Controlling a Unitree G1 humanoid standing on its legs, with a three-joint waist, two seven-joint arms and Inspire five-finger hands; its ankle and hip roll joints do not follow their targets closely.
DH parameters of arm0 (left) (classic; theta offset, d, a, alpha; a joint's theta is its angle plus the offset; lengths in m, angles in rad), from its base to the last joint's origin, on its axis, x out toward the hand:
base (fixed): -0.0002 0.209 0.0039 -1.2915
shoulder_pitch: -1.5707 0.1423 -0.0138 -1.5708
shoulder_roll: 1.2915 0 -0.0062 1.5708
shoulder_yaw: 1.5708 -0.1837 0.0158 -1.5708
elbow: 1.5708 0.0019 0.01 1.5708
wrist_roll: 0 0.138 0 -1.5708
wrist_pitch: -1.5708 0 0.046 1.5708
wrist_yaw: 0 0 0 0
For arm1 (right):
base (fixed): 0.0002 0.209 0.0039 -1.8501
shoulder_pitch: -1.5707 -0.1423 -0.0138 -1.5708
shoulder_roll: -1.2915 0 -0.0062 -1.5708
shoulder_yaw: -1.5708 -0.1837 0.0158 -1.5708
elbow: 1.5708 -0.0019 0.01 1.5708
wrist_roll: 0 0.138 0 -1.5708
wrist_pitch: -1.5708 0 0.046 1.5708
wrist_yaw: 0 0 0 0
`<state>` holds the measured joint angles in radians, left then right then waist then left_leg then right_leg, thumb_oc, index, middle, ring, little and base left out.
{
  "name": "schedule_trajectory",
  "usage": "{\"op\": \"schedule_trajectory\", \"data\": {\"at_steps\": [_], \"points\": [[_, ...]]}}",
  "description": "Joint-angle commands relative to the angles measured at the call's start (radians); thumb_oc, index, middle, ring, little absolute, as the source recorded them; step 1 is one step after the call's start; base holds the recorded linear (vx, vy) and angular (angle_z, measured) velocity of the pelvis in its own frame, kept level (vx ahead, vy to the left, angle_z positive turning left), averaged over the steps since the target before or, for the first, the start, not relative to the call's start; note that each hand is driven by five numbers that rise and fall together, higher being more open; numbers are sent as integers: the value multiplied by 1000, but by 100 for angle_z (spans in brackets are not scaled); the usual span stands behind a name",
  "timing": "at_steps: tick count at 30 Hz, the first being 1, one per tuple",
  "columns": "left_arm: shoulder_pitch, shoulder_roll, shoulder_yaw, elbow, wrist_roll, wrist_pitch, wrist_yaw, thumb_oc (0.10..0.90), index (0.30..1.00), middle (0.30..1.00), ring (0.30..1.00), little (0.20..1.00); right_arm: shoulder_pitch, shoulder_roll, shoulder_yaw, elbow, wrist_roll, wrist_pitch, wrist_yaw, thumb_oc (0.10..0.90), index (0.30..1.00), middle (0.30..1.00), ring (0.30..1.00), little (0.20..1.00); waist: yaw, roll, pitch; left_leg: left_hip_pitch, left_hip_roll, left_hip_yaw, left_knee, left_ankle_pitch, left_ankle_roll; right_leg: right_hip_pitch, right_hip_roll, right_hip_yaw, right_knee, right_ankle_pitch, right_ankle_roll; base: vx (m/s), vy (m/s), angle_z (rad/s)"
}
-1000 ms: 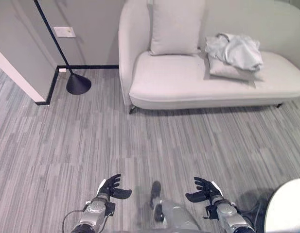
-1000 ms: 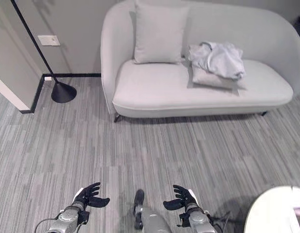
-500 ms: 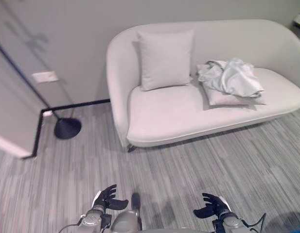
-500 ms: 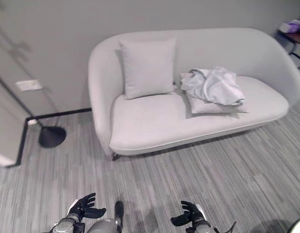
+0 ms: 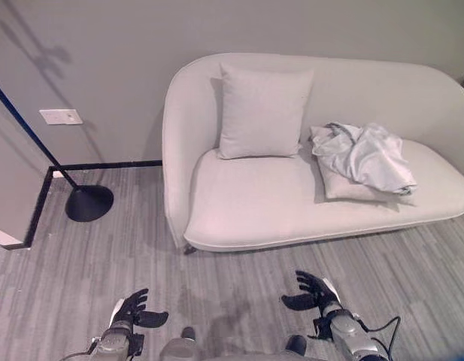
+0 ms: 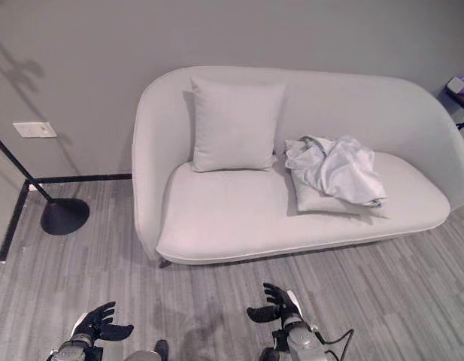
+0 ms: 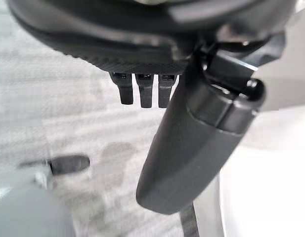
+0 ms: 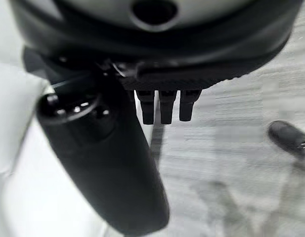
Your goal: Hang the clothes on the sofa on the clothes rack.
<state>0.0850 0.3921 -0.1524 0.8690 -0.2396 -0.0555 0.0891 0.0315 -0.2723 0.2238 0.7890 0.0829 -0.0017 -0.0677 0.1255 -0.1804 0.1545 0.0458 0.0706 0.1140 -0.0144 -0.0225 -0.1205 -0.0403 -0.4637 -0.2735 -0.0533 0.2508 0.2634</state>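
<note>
A crumpled pale grey garment [image 5: 363,156] lies over a flat cushion on the right part of the light sofa [image 5: 247,203]. An upright square pillow [image 5: 263,111] leans on the sofa's back, left of the garment. Both my hands hang low over the carpet, well short of the sofa's front edge. My left hand [image 5: 131,308] is open and holds nothing. My right hand [image 5: 312,290] is also open and empty, its fingers relaxed [image 8: 164,106]. The left hand's fingers [image 7: 142,91] point toward the floor.
A black floor lamp's base [image 5: 89,202] stands on the striped grey carpet left of the sofa, its thin pole slanting up to the left. A grey wall with a white wall plate [image 5: 61,116] runs behind. A small side table's corner [image 6: 461,86] shows at the far right.
The camera has shifted, so the sofa now sits lower and more centred in the picture. Both hands stay low and open; the garment has not moved on the sofa.
</note>
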Motion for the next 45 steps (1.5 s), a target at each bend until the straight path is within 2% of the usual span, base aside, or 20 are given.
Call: {"op": "schedule_trajectory", "data": {"at_steps": [1,2,3,5,7,8,9,11,12,14,17,20,22,25,26,27,30,31,34,45], "points": [[-104,-9,-15,-100,-29,-66,0,800,900,900,900,900,-62,-120,-43,-50,-10,-24,-22,800,900,900,900,900,-25,51,25,50,203,28,-73,15,-60,3,35,63,44,39,-2,99,-378,8],[-105,-1,-20,-113,-22,-65,-5,800,900,900,900,900,-60,-126,-41,-54,-20,-20,-17,800,900,900,900,900,-28,56,19,59,221,29,-73,17,-67,10,46,45,52,-36,-2,146,-567,-17],[-108,-8,-15,-104,-38,-66,-5,800,900,900,900,900,-67,-135,-28,-50,-16,-26,-13,800,900,900,900,900,-41,95,20,53,306,24,-58,154,-111,40,127,13,39,-152,-36,141,-698,-9],[-116,-27,-18,-101,-52,-55,-8,800,900,900,900,900,-58,-149,-24,-66,-14,-29,-22,800,900,900,900,900,-57,117,34,-35,370,58,79,305,-89,89,198,-41,16,-192,-94,68,-650,13],[-116,-34,-15,-101,-48,-44,-17,800,900,900,900,900,-44,-156,-27,-80,-12,-30,-31,800,900,900,900,900,-66,118,40,-64,401,115,135,350,-70,129,238,-74,-21,-199,-118,91,-444,45],[-105,-39,-5,-105,-49,-46,-20,800,900,900,900,900,-26,-159,-23,-98,-15,-27,-27,800,900,900,900,900,-73,106,41,-56,386,166,176,298,-60,151,264,-73,-34,-231,-130,120,-477,51],[-96,-52,-4,-96,-46,-51,-21,800,900,900,900,900,-22,-168,-22,-98,-5,-26,-23,800,900,900,900,900,-50,93,52,-133,269,99,288,184,1,148,274,-48,-34,-245,-148,175,-579,36],[-97,-75,-16,-74,-39,-56,-16,800,900,900,900,900,-34,-172,-19,-87,-3,-26,-26,800,900,900,900,900,-40,90,57,-210,133,28,305,83,30,167,288,-42,-34,-257,-156,142,-331,-3],[-97,-75,-16,-74,-39,-56,-16,800,900,900,900,900,-35,-172,-19,-87,-3,-26,-26,800,900,900,900,900,-41,89,55,-211,131,28,303,85,31,165,286,-43,-34,-257,-155,268,-207,-41],[-91,-90,-29,-64,-10,-55,-14,800,900,900,900,900,-67,-166,-3,-66,3,-33,-37,800,900,900,900,900,-16,112,39,-246,6,60,122,115,59,187,336,-34,-34,-280,-156,356,-168,-43],[-110,-98,-25,-25,-1,-50,-2,800,900,900,900,900,-125,-147,32,-29,2,-37,-47,800,900,900,900,900,12,124,21,-281,-32,121,-68,173,29,246,388,-30,-34,-329,-158,355,-106,25],[-93,-96,10,-21,-32,-55,12,800,900,900,900,900,-154,-117,67,-37,-5,-44,-38,800,900,900,900,900,42,118,-9,-230,-61,112,-73,181,91,272,403,-23,33,-338,-149,450,-46,-40],[-89,-90,13,-16,-29,-51,15,800,900,900,900,900,-159,-91,73,-23,-13,-44,-32,800,900,900,900,900,53,76,-12,-176,-87,116,-47,139,133,245,351,-16,219,-269,-85,331,3,-48],[-97,-67,14,-40,-40,-44,18,800,900,900,900,900,-130,-89,52,-61,-28,-42,-26,800,900,900,900,900,3,79,24,-60,-84,63,-46,78,174,20,278,47,662,-91,-53,289,1,-27],[-97,-67,14,-40,-40,-43,18,800,900,900,900,900,-130,-89,52,-61,-28,-41,-26,800,900,900,900,900,4,80,21,-63,-82,63,-45,78,173,17,280,47,661,-89,-54,467,-195,109],[-109,-46,13,-58,-34,-47,19,800,900,900,900,900,-96,-94,24,-80,-34,-39,-30,800,900,900,900,900,-14,85,33,-10,-62,18,-71,50,156,-37,160,15,592,-106,-78,301,-165,131],[-119,-35,15,-72,-38,-55,21,800,900,900,900,900,-84,-105,15,-90,-38,-35,-27,800,900,900,900,900,-20,79,30,-6,-53,-13,-73,29,127,5,114,-33,339,-102,-85,274,-269,98],[-133,-29,11,-72,-33,-59,25,800,900,900,900,900,-83,-113,12,-86,-43,-32,-29,800,900,900,900,900,-26,71,29,-2,-46,-24,-73,17,109,13,130,-27,150,-100,-82,145,-240,86],[-118,-43,0,-88,-11,-70,15,800,900,900,900,900,-60,-123,23,-38,-90,-23,-22,800,900,900,900,900,-23,41,1,14,-24,-37,-73,-1,63,82,186,21,-33,-96,-54,312,-460,36],[-58,-56,12,-267,-59,-85,-6,800,900,900,900,900,-2,-187,-100,-101,8,-43,-27,800,900,900,900,900,-77,115,-2,33,88,-16,-73,45,-33,127,279,-35,-34,-212,-109,50,-172,17]]}}
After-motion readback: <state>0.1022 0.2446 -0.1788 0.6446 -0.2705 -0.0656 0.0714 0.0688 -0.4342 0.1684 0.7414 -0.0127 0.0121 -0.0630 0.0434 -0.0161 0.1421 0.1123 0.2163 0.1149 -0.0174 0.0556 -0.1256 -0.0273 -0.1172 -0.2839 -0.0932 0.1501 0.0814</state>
